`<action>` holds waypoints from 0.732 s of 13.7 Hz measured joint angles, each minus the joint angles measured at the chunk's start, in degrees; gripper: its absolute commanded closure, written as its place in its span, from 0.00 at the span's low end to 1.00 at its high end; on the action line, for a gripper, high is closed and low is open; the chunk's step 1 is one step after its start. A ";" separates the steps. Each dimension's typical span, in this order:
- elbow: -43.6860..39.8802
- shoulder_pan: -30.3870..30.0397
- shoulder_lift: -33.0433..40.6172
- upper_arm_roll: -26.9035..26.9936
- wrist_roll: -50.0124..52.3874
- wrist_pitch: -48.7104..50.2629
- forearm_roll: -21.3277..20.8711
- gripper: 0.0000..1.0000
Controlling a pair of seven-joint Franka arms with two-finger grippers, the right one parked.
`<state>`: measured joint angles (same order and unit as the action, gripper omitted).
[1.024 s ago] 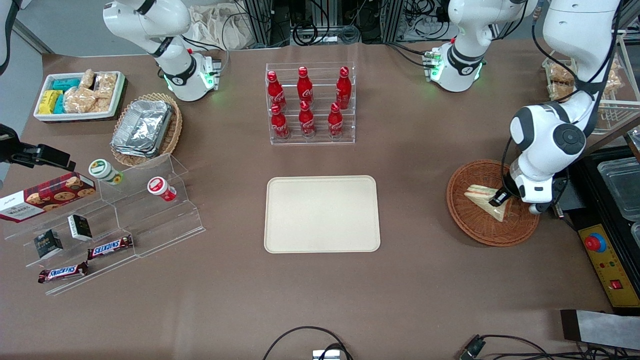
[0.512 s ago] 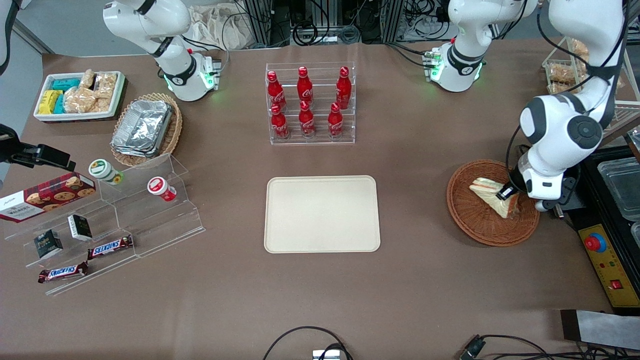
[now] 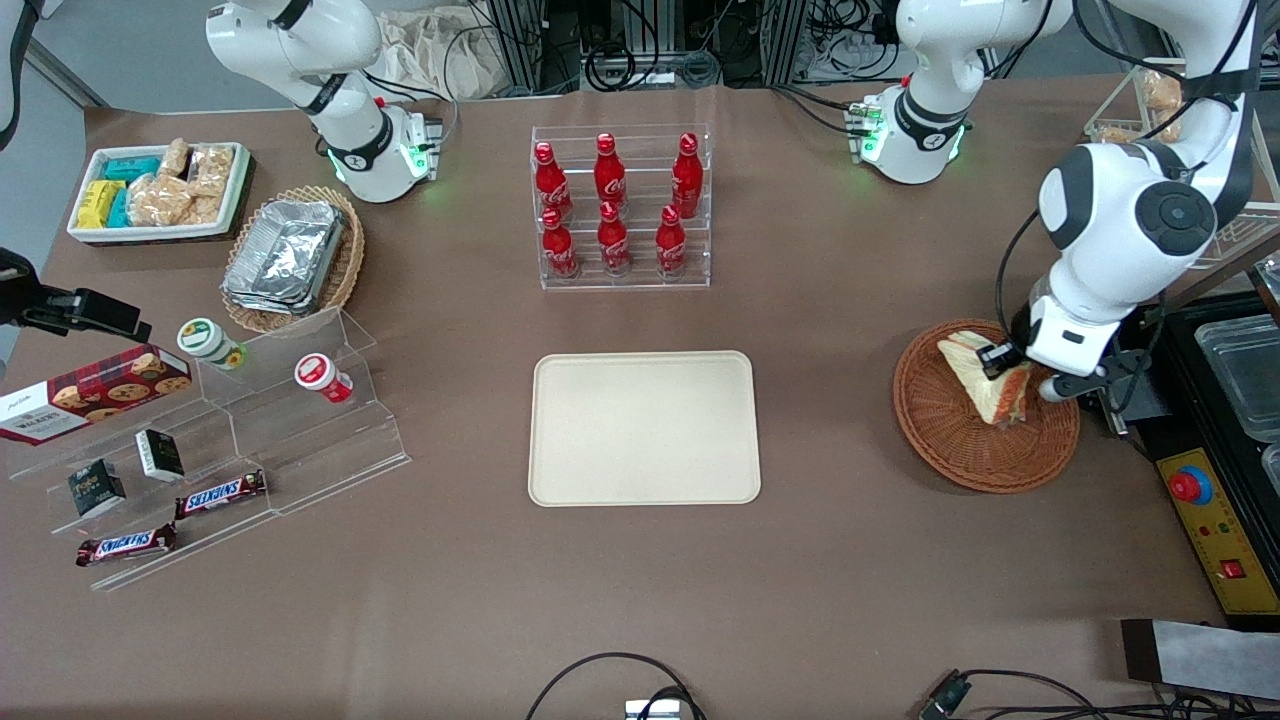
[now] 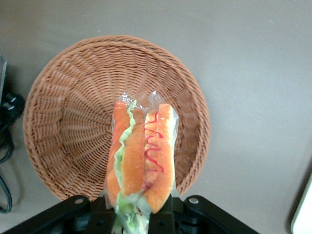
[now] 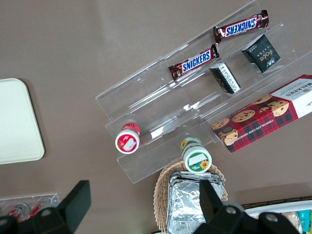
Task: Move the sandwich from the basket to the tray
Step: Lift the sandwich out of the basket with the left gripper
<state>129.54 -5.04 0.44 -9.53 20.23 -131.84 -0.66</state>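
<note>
While the tray (image 3: 644, 427) lies bare at the middle of the table, nearest the front camera of the task's things, the carry is judged barely begun. The tray is seen flat, with nothing on it, well apart from the basket (image 3: 940, 450), which sits toward the working arm's end of the table.

The sandwich (image 3: 985, 375) is held above the basket, its lower tip pointing down toward the wicker. In the wrist view the sandwich (image 4: 141, 158) is seen edge-on, lettuce and a red streak showing at the cut face, with the basket (image 4: 68, 122) below it and no contact visible between them. The basket holds nothing else.

The gripper (image 3: 1010, 365) is closed on the sandwich, the fingers pinching it across its thick end; the wrap is seen crinkled at the free tip.

Step in hand, as judged: lift out of the basket. The next move calls for enough height to clear the basket rim, then a sideways carry toward the tray, a descent over its bare middle, and a release low enough that the wedge does not tumble.
</note>
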 measured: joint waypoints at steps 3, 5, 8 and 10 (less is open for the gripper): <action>-0.01 0.09 0.16 -4.27 -2.20 0.00 0.00 1.00; -0.17 0.19 0.18 -7.70 -2.28 -0.05 0.00 1.00; -1.43 0.23 0.17 -11.67 -2.28 -0.05 0.08 0.99; -2.57 0.24 -0.02 -13.98 -2.20 -0.05 0.29 0.99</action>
<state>126.97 -4.80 0.42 -23.51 18.03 -131.89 -0.37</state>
